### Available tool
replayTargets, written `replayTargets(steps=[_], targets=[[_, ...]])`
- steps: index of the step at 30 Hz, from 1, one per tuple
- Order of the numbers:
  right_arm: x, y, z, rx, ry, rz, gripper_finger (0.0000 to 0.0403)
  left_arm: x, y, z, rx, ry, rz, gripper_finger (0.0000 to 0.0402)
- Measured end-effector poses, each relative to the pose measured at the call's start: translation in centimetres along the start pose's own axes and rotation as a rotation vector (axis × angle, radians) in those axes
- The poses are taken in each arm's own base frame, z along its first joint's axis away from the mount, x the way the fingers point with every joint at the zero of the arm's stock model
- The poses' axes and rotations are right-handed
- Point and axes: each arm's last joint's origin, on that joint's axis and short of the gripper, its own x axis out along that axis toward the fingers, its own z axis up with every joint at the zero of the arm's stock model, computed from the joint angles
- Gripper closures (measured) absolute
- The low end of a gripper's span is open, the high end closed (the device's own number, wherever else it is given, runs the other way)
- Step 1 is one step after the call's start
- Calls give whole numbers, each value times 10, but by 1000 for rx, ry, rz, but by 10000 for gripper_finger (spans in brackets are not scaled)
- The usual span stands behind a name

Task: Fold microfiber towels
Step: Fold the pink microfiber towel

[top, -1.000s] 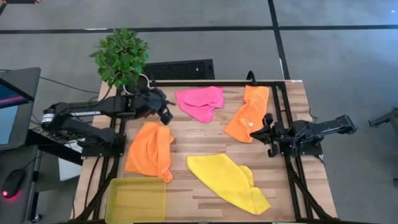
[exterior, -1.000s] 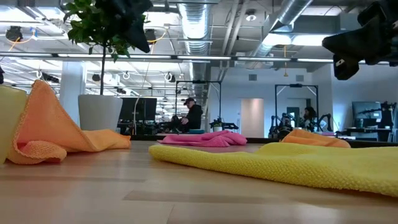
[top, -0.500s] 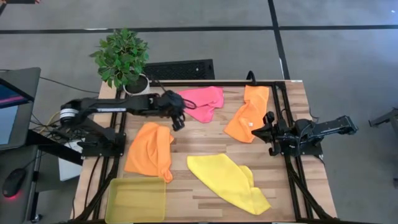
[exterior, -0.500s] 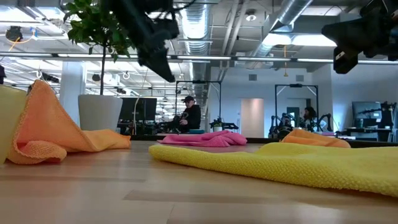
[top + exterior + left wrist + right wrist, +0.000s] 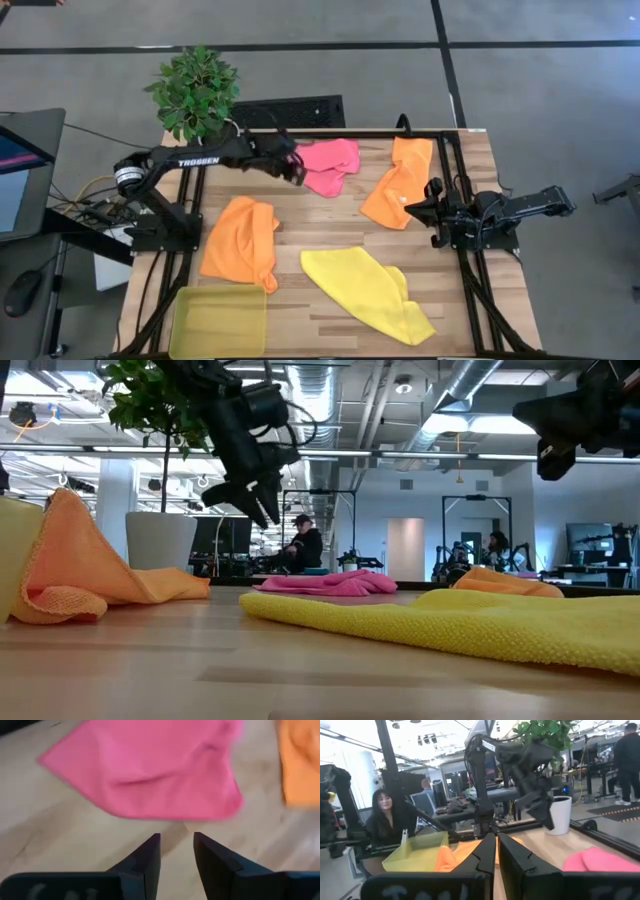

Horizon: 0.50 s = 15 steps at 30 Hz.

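Note:
Four microfiber towels lie crumpled on the wooden table: a pink one (image 5: 325,165) at the far middle, an orange one (image 5: 400,182) at the far right, a second orange one (image 5: 242,240) at the left and a yellow one (image 5: 368,292) near the front. My left gripper (image 5: 297,172) hovers open above the pink towel's (image 5: 150,770) left edge, and its fingers (image 5: 176,837) hold nothing. My right gripper (image 5: 410,207) waits shut in the air beside the right orange towel.
A translucent yellow-green tray (image 5: 220,322) sits at the front left corner. A potted plant (image 5: 195,92) stands at the far left corner, behind my left arm. Black rails run along the table's left, right and far edges. Bare wood shows between the towels.
My left gripper has swung toward the table's right edge, then toward the far edge, ending over the pink towel's left edge. It has come down in the low view and its fingers have opened. The towels lie as before.

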Motion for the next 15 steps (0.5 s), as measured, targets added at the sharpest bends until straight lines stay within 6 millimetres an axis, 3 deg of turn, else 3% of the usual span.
replayTargets(steps=[8,15], targets=[[0,-2,0,0,-5,-30,359,11,26,26,-57,-72,12,283],[0,-3,1,0,-7,-45,359,4,34,9,19,150,111,283]])
